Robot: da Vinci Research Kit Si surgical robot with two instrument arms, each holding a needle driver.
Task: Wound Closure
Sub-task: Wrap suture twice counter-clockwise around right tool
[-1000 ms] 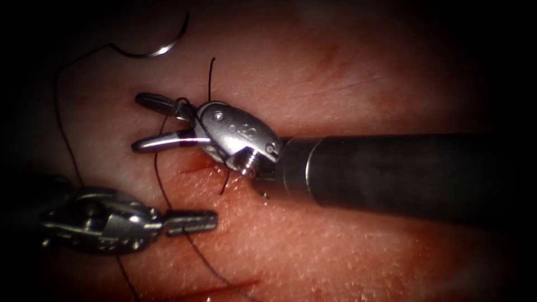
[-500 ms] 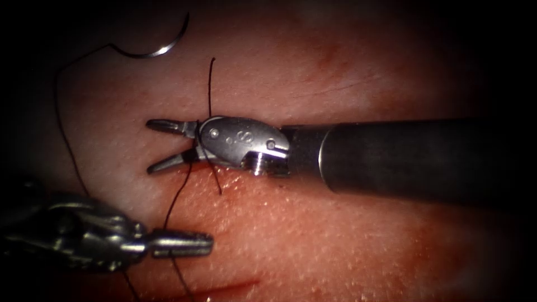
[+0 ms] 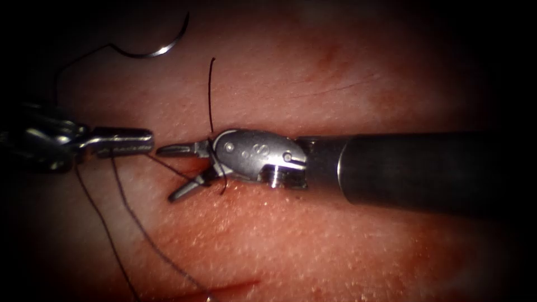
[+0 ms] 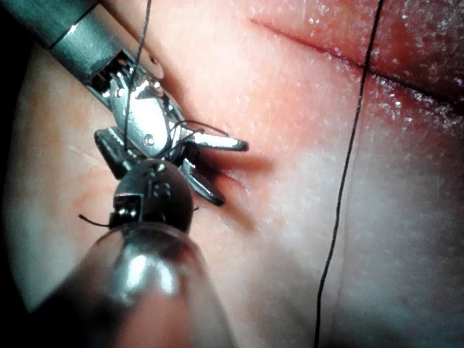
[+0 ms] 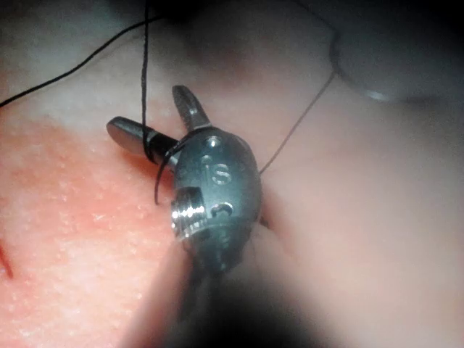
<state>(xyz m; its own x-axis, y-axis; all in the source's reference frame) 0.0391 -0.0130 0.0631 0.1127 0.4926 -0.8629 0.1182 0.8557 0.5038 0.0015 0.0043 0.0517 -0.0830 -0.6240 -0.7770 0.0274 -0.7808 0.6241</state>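
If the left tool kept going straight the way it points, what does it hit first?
Likely the right tool's open upper finger: the left tool, shut on the thread, points right at it with a small gap. Relative depth is unclear.

Pink tissue [image 3: 347,246] as the carrying surface, curved needle [image 3: 162,47] lying free on it at upper left, dark thread [image 3: 134,226] trailing across it, red cut in the tissue along the lower edge

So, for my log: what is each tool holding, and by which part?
Left tool: thread, gripped at the jaws' tips. Right tool: jaws open, holding nothing. The needle lies free on the tissue.
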